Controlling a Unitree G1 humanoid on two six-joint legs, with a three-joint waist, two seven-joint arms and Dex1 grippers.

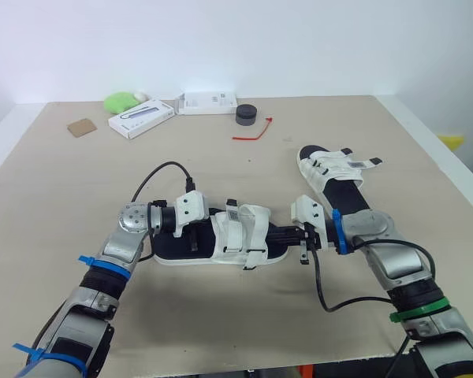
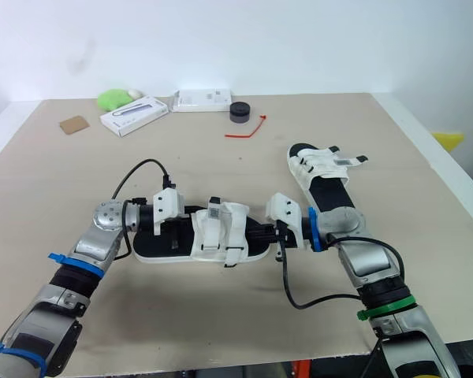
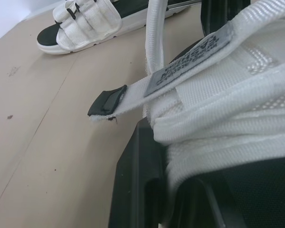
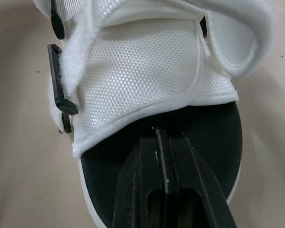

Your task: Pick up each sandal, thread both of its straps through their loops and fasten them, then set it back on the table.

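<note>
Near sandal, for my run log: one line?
near sandal strap end free; left gripper at left end; right gripper shut over footbed; far sandal on table

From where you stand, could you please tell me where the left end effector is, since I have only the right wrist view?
Observer: The left end effector is at the opposite end of the near sandal, which spans between both arms.
Operator: Thank you. Where is the other sandal, please?
Observer: The second sandal lies on the table farther back on the right, a strap end sticking out sideways.
Operator: Anything behind it?
Observer: A red tie lies farther back, apart from it.
</note>
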